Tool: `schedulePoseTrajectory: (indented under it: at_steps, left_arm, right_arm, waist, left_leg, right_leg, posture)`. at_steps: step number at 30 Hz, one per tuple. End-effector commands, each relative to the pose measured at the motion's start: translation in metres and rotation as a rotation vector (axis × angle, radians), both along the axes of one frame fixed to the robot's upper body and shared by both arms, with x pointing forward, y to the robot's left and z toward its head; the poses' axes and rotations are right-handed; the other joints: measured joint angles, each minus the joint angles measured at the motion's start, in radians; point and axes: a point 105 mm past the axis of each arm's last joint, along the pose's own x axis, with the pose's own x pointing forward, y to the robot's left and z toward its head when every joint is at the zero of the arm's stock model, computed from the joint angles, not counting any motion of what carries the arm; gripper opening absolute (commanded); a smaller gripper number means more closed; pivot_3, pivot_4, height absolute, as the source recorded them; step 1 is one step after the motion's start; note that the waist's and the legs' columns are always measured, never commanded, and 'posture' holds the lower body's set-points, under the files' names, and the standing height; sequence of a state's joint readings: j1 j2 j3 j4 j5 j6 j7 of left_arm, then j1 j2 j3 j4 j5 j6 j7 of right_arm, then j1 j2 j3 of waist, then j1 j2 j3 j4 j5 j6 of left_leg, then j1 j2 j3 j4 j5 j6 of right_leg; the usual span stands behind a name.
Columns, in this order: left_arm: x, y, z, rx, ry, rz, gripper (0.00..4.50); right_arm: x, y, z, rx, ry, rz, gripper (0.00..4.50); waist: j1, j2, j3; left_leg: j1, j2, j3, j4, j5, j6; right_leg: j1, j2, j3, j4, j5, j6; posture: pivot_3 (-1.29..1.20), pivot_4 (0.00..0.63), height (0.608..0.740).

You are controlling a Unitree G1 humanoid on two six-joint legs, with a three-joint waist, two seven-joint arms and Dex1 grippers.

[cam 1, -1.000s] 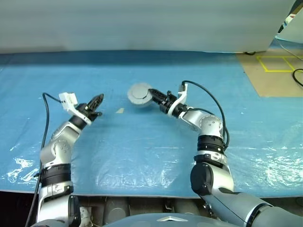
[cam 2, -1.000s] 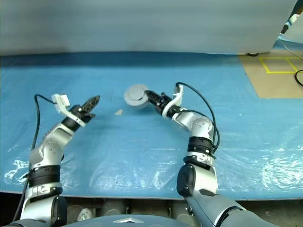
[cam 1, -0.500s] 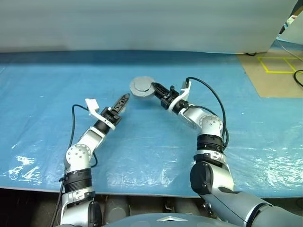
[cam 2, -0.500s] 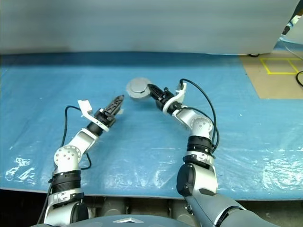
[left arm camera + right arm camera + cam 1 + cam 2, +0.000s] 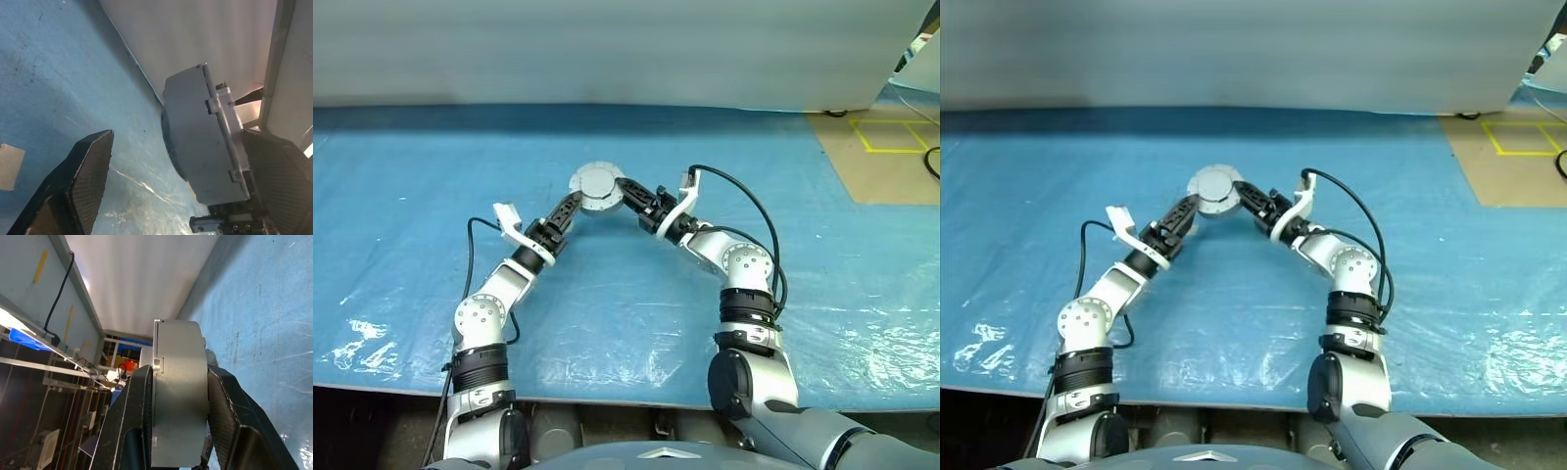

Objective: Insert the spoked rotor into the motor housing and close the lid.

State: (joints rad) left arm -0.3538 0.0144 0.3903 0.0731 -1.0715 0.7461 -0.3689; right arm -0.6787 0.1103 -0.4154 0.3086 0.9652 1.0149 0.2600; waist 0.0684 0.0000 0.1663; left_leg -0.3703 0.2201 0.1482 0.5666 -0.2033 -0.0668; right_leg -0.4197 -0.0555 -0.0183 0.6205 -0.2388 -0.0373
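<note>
A worktop [image 5: 636,294] under a wrinkled, glossy blue plastic sheet carries the scene; its far right corner shows bare brown board with yellow tape lines.

Both arms reach toward the middle of the worktop and meet there. The right gripper [image 5: 625,192] is closed on the housing [image 5: 595,184], a plain grey puck held clear of the sheet. In the right wrist view its fingers [image 5: 128,416] press the two flat faces, so the puck's axis runs from one finger to the other and its round edge points out ahead. A seam with a small tab runs round the rim, so the lid looks already shut on the housing; whether the rotor is inside cannot be seen.

The left gripper [image 5: 570,204] comes from the housing's other side with its jaws spread wide. In its wrist view one finger [image 5: 90,174] stands well off one face and the other lies near the opposite face, neither clearly touching. The housing thus sits between the open jaws, ready, I judge, for a squeeze or a handover.

Fingers are black with ribbed pads; the housing is matte grey metal.
</note>
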Motion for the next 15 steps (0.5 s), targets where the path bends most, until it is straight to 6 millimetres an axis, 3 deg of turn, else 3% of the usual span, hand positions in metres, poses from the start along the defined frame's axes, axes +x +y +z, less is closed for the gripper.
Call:
schedulePoseTrajectory:
  at_steps: [1, 11, 15]
  left_arm:
    - [-0.0060, -0.0068, 0.0178, -0.076, -0.061, -0.064, 4.36]
    - [-0.0059, -0.0060, 0.0151, -0.094, -0.036, -0.068, 4.36]
    - [-0.0083, -0.0084, 0.0154, -0.073, -0.044, -0.078, 3.12]
  right_arm:
    - [-0.0094, 0.0159, 0.0144, 0.029, -0.066, 0.077, 1.16]
    - [-0.0107, 0.0174, 0.0140, 0.028, -0.070, 0.084, 1.16]
    - [-0.0100, 0.0172, 0.0139, 0.028, -0.069, 0.081, 1.16]
  waist:
    - [-0.001, 0.000, 0.000]
    - [0.001, 0.000, 0.000]
    - [0.001, 0.000, 0.000]
  left_leg:
    - [0.000, 0.000, 0.000, 0.000, 0.000, 0.000]
    - [0.000, 0.000, -0.001, 0.002, 0.000, 0.000]
    - [0.000, 0.000, -0.001, 0.002, 0.000, 0.000]
  right_leg:
    - [0.000, 0.000, 0.000, 0.000, 0.000, 0.000]
    - [0.000, 0.000, 0.000, 0.001, 0.000, 0.000]
    - [0.000, 0.000, 0.000, 0.001, 0.000, 0.000]
  posture:
    - [0.00, 0.150, 0.740]
    - [0.00, 0.150, 0.740]
    - [0.00, 0.150, 0.740]
